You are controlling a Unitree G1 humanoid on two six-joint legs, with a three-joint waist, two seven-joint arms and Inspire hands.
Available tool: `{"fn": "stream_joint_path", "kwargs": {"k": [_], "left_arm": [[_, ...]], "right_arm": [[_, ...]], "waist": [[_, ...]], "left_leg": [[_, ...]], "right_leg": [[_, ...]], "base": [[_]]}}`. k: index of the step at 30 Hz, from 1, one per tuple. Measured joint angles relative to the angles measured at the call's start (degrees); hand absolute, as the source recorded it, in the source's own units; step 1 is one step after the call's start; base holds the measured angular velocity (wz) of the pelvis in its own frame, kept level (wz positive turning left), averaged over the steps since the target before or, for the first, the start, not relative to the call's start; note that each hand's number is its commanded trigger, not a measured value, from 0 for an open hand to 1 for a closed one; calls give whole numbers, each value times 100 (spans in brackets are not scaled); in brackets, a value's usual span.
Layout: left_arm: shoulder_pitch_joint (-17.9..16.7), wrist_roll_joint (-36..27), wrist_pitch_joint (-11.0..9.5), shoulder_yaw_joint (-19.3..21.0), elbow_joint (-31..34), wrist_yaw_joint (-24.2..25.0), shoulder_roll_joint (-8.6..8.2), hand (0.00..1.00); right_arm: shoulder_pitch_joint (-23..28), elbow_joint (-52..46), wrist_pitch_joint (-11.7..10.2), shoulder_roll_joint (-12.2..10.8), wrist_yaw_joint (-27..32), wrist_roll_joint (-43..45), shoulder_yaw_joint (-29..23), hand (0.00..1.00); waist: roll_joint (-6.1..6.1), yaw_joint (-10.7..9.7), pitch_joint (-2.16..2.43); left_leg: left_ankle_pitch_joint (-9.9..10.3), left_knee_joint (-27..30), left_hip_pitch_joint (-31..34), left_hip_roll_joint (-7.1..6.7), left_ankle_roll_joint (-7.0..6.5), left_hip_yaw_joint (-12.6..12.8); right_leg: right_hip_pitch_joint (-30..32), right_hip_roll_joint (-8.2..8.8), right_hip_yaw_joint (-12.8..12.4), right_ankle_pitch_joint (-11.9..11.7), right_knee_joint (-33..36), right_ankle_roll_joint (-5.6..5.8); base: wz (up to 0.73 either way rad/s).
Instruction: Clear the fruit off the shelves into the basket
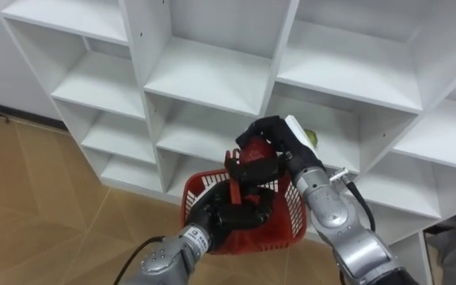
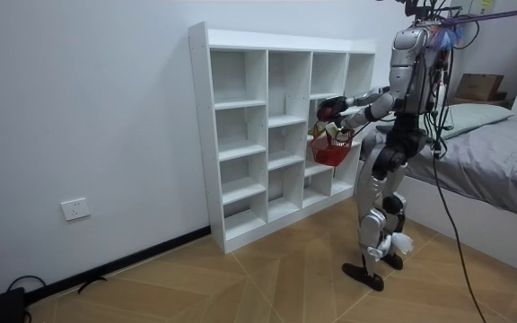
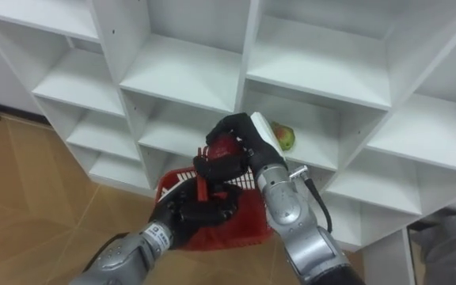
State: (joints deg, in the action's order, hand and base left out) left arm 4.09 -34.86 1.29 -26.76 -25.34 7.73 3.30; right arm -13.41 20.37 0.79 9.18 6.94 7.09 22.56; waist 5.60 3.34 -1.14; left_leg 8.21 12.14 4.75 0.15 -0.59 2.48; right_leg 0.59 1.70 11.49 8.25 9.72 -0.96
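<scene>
Boxy white closet (image 1: 204, 75); right hand (image 1: 282, 141) apparently clasps round red fruit (image 1: 252, 150).

red fruit (image 3: 226, 148) half-hidden inside right robot hand (image 3: 245, 131)

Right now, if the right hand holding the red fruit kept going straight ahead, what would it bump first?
Probably the closet: the right hand, fingers curled round the red fruit, points at its upright divider. Depth is hard to judge.

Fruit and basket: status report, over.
Left hand shut on red basket handle. Right hand fingers round red fruit, above basket. Greenish fruit on shelf behind. Nothing in the way.
</scene>
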Motion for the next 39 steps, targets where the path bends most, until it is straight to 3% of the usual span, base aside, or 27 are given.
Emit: {"fn": "stream_joint_path", "kwargs": {"k": [6, 17, 23, 29, 39], "left_arm": [[-1, -185, 20, -35, 56, -50, 1, 100], [-1, -183, 123, -39, 60, -53, 7, 100], [-1, -93, 145, -32, 96, -53, 19, 100], [-7, 78, 259, -23, 325, -53, 88, 100], [-15, 92, 304, -40, 347, -10, 156, 100]], "right_arm": [[-4, 75, -75, -12, 120, -14, 2, 100], [-7, 227, -100, -46, 168, -87, -3, 100], [-12, 567, -278, -38, 170, -899, -63, 100], [-16, 812, -637, -45, 110, -1214, -192, 100], [-32, 1037, -793, -37, 99, -1405, -192, 100]], "waist": [[128, 6, 0], [145, -3, 3], [143, -3, 4], [111, -13, 8], [60, -44, 9]], "left_leg": [[1, 58, 56, 2, 0, -5], [3, 60, 95, 0, -1, -11], [6, 63, 142, -1, -5, -12], [8, 65, 165, 0, -8, -9], [7, 55, 159, 0, -8, -12]], "right_leg": [[23, -6, -10, 2, 0, 3], [56, -2, 13, 2, 5, 2], [90, 9, 29, 2, 0, 3], [110, 7, 25, 2, -3, 3], [109, 10, 29, 2, -2, 3]], "base": [[1], [0], [0], [0], [0]]}}
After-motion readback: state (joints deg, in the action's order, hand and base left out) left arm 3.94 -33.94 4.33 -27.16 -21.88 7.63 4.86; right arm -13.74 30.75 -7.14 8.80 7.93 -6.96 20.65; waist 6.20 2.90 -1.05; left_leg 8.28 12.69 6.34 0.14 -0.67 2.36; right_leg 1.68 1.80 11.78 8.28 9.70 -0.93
